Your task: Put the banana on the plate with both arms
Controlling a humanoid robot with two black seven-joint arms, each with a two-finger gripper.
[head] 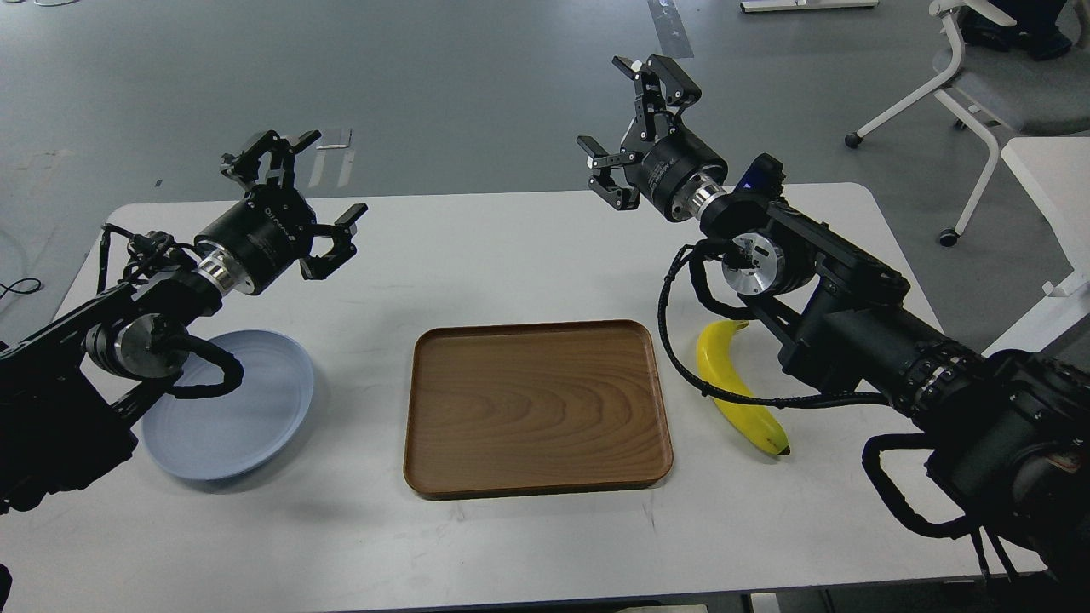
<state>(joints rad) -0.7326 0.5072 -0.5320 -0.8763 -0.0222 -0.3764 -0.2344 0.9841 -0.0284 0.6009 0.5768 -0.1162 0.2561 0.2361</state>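
The yellow banana (734, 385) lies on the white table at the right, between the tray and my right arm, its dark tip toward me; a cable crosses it. The pale blue-grey plate (247, 409) sits at the left, partly hidden under my left arm, with nothing on it. My left gripper (294, 191) hovers open above the table behind the plate, holding nothing. My right gripper (634, 128) is raised high over the table's far edge, open and empty, well above and behind the banana.
A brown wooden tray (536, 407) lies in the middle of the white table (511, 247), between plate and banana. A white office chair (979, 94) stands on the floor at the far right, beside another white table corner (1052, 183).
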